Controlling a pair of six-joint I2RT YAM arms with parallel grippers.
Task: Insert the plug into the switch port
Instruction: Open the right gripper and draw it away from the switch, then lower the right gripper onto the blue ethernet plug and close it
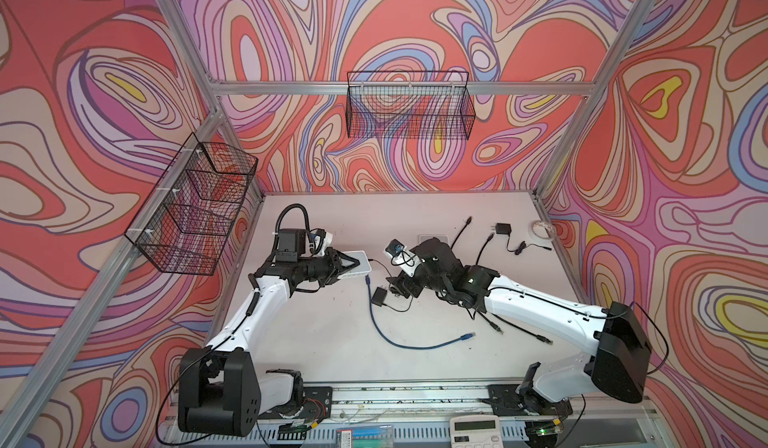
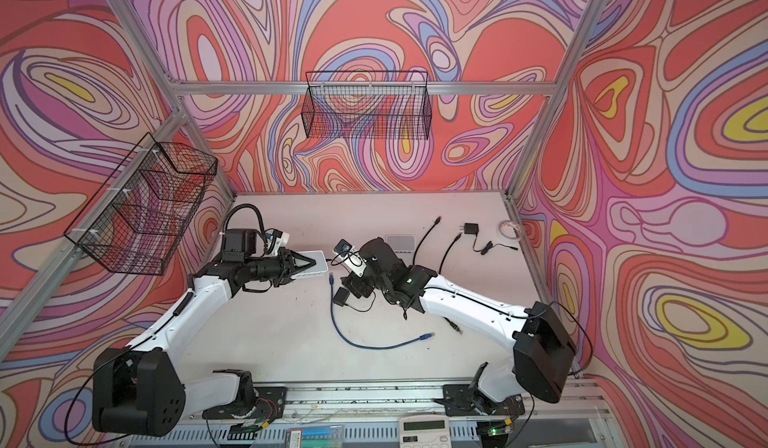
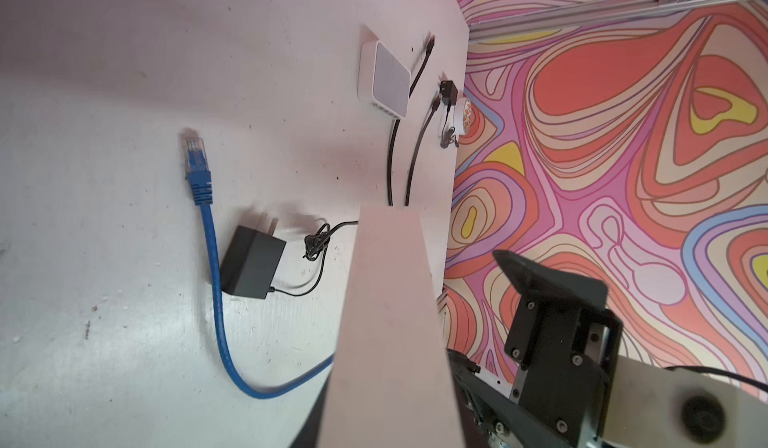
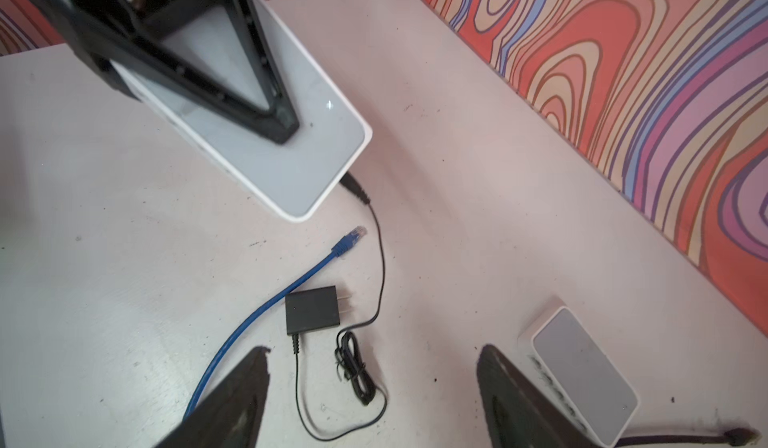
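left end effector (image 1: 356, 264) — clamped on white switch (image 4: 324, 155) above table (image 4: 457, 217) | right end effector (image 4: 374, 349) — jaws apart, empty | black plug (image 4: 354, 186) at switch's edge | blue plug (image 4: 351, 236) on table beside black adapter (image 4: 311, 311)

Both arms are built alike — white link shells between bulky black joint housings. The left arm (image 1: 266, 298) carries a thin black cable (image 1: 252, 302) clipped along its white forearm and a ribbed black hose (image 1: 291, 206) looping over the wrist. The right arm (image 1: 540, 304) shows a small green light (image 2: 409, 279) at a dark joint. Jaws are black, triangular hollow frames — their mount (image 3: 552, 329) is dotted with small screws.
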